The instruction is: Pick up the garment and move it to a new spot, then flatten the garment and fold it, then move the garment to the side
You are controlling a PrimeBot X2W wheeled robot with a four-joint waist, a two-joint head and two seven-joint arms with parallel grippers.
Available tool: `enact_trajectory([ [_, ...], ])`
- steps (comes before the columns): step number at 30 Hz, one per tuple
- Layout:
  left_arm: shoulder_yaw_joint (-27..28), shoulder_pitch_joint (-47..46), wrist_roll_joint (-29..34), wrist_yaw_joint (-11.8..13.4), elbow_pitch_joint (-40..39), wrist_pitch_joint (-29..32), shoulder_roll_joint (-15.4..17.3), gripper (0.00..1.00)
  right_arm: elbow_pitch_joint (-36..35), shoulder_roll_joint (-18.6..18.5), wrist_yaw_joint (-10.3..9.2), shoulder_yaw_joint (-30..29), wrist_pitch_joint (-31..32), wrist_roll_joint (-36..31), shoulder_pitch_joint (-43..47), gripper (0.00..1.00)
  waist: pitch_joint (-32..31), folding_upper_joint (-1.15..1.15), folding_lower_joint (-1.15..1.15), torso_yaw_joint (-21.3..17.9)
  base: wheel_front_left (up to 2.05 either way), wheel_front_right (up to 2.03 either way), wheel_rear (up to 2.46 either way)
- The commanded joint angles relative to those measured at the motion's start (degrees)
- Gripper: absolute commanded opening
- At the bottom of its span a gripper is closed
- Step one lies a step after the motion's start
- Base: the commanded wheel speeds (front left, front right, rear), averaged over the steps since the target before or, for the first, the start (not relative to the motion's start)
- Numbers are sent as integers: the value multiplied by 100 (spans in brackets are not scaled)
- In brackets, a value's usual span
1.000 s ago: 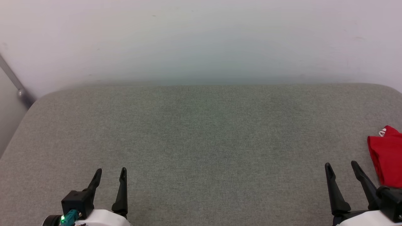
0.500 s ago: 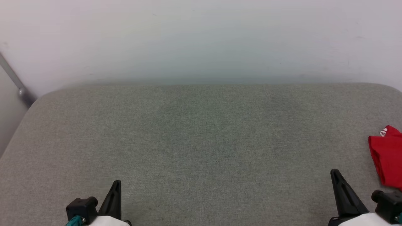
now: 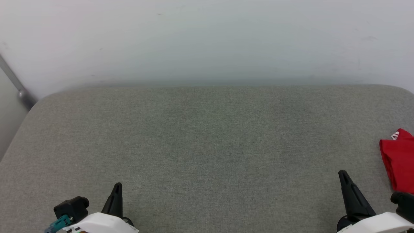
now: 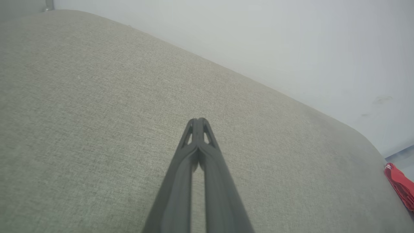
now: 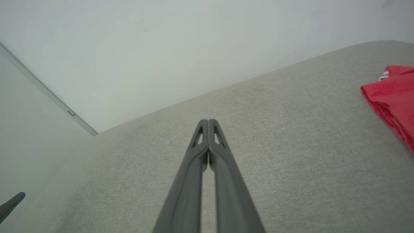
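At the far right edge of the grey desk [image 3: 207, 145] lies the red shirt [image 3: 399, 161], apparently folded, cut off by the frame, a bit of its white print showing. The left hand [image 4: 197, 121] and right hand [image 5: 208, 121] are clenched and empty. Setting it aside looks finished; if not, the right hand must open and reach.

Red garment [image 3: 399, 161] lies at far R edge of grey cushion [image 3: 207, 145], white wall [image 3: 207, 38] behind.
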Motion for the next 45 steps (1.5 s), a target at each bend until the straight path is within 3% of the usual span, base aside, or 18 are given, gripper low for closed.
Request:
enact_trajectory([
  [1,134,-172,-199,-75,-29,45,-8,0,-8,-55,-1,2,7,302,-198,0,3,0,0,-1,0,0,0],
  [23,727,-389,-1592,-555,162,458,-420,0,504,-88,-1,-10,79,2239,-595,0,40,0,0,-19,0,0,0],
  [45,1202,-547,-2645,-926,297,786,-747,0,905,-86,-1,-53,162,3693,-898,0,76,0,0,-36,0,0,0],
])
